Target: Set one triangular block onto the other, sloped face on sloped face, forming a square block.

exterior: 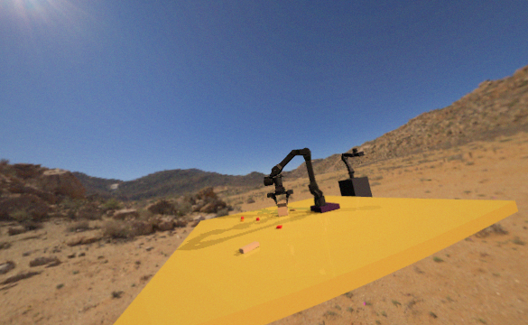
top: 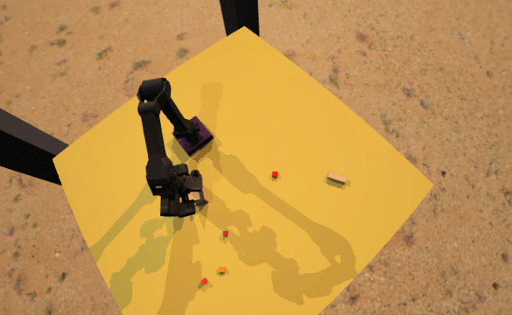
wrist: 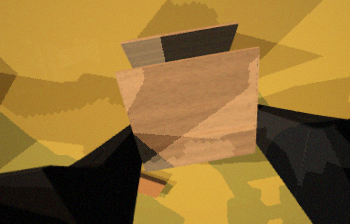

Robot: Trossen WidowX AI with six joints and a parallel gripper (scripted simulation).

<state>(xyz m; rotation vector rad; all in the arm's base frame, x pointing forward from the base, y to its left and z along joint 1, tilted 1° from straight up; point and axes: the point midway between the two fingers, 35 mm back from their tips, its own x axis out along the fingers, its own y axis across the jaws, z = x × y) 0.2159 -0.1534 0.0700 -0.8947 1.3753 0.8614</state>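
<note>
My gripper [top: 195,196] [exterior: 282,203] [wrist: 191,118] points down and is shut on one wooden triangular block [wrist: 196,100], whose broad flat face is up in the wrist view. The other triangular block [wrist: 196,45] [exterior: 282,212] is on the table [top: 282,109] [exterior: 358,248] below it. In the wrist view a shadowed strip of this lower block shows past the held block's far edge, so the two are not seen lined up. The held block hides the rest of it. Whether the sloped faces touch cannot be told. The arm covers much of both in the top view.
A small orange-brown piece [wrist: 151,186] lies close beside the left finger in the wrist view. Red cubes [top: 275,174] [top: 225,234] [top: 204,281] and an orange piece [top: 221,269] lie on the table. A long wooden piece [top: 337,178] [exterior: 249,247] lies farther off. The arm's purple base [top: 203,136] [exterior: 326,208] is nearby.
</note>
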